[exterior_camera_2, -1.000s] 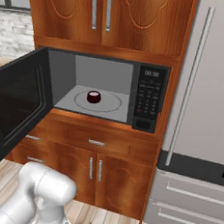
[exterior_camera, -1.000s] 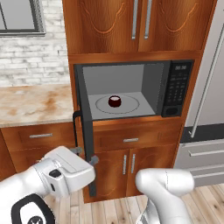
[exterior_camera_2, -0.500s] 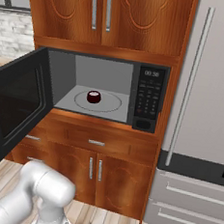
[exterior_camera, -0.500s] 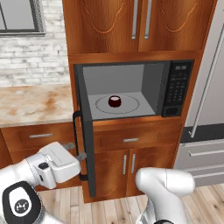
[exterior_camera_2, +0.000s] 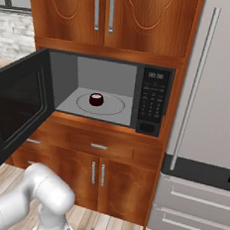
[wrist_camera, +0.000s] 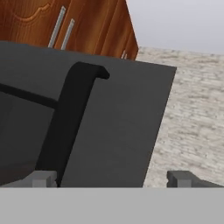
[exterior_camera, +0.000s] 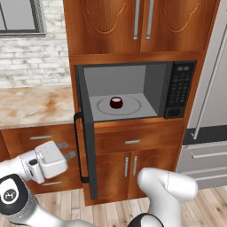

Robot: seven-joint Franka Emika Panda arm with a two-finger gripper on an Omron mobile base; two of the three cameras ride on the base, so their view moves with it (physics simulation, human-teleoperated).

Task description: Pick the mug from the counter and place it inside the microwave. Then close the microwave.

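Swinging left, my end effector [exterior_camera: 66,150] hangs released outside the door [exterior_camera: 88,155]; it's stiff, hinged — push near the handle [wrist_camera: 70,113]; mug [exterior_camera: 115,103] sits inside.

The 2 base views face the open microwave [exterior_camera: 133,91] from left and right, sharing its cavity; the hand view looks closely at its door [wrist_camera: 109,122].

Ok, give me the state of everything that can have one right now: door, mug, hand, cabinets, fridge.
microwave: door swung wide open, handle on its outer face
mug: upright on the turntable inside the microwave
hand: open, empty, beside the door's outer face, close to the handle
upper cabinets: shut
lower cabinets: shut
drawer: shut
fridge: shut
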